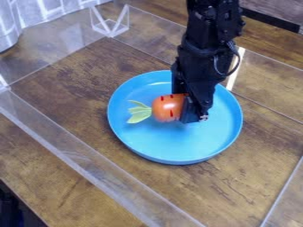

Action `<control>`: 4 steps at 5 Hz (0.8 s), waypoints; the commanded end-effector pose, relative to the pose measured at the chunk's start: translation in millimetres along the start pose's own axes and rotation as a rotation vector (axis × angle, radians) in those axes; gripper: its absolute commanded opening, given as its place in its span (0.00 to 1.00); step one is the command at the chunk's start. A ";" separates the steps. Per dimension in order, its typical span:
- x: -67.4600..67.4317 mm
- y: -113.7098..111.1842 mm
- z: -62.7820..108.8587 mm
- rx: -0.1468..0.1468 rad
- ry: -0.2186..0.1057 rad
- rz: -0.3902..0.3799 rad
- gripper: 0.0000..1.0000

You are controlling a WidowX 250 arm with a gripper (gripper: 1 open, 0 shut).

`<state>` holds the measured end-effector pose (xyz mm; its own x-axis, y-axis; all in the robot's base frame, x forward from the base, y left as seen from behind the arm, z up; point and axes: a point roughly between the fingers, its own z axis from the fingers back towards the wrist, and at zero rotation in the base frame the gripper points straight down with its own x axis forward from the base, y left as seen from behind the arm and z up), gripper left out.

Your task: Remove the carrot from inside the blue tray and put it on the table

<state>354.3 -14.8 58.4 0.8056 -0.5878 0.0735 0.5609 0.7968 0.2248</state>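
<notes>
The carrot (169,108) lies inside the blue tray (148,142), a little left of its middle, with its pale green leaves pointing left. The gripper (190,110) points steeply down at the carrot's right end, its dark fingers closed; it looks clamped on the orange body, though the contact itself is hidden behind the fingers.

To do this step well, I judge the grip should be firm on the stubby body before any lift, and the lift straight up, high enough to clear the raised rim.

The table (71,84) offers bare wood left of and beyond the tray, and to its right. A clear plastic barrier (83,152) runs along the near-left side, so the near side has less room.
</notes>
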 end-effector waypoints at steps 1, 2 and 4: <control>-0.7 20.7 31.2 0.060 -0.039 0.024 0.00; -8.5 31.9 47.1 0.090 -0.026 0.031 0.00; -43.7 59.9 88.7 0.171 0.015 0.095 0.00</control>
<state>335.4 42.6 131.6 0.8555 -0.5170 0.0296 0.4768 0.8087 0.3445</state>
